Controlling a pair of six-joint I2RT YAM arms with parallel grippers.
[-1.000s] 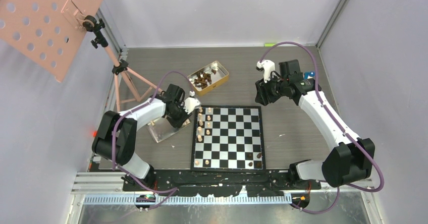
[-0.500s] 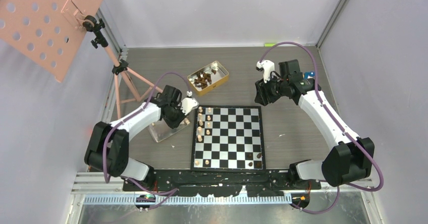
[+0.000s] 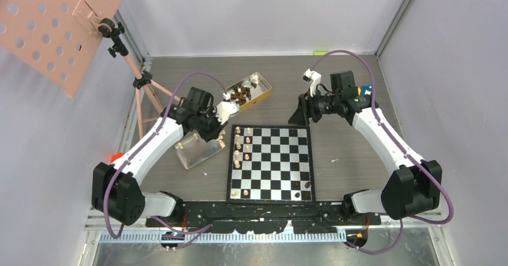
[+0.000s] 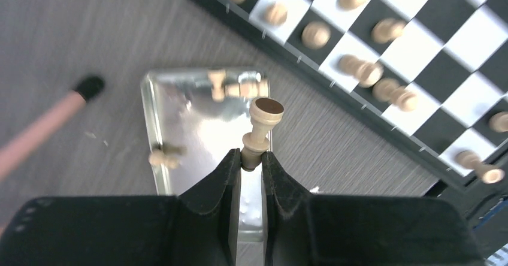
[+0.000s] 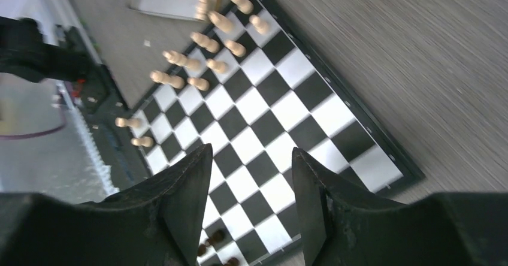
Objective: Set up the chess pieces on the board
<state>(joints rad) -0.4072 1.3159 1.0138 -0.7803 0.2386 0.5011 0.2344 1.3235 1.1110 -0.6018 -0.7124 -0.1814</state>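
Note:
The board (image 3: 271, 164) lies at the table's centre. Several pale chess pieces (image 3: 238, 143) stand along its left columns, and a few dark ones (image 3: 302, 186) sit at its near right corner. My left gripper (image 4: 251, 158) is shut on a pale piece (image 4: 262, 128), held by its top with the base pointing away, above the clear tray (image 4: 197, 116) left of the board (image 4: 419, 56). A few pale pieces (image 4: 236, 88) lie in that tray. My right gripper (image 5: 251, 158) hangs open and empty over the board's (image 5: 257, 140) far right part; from above it (image 3: 299, 116) sits by the far right corner.
A gold tin (image 3: 247, 91) holding dark pieces stands behind the board's far left corner. The clear tray (image 3: 200, 149) lies just left of the board. A tripod (image 3: 144, 89) carrying a pink perforated panel stands at the back left. A small blue object (image 3: 366, 89) lies behind the right arm.
My left gripper closed on the pale piece and rose back from the tray with it. My right gripper swung left toward the board's far right corner and opened a little wider.

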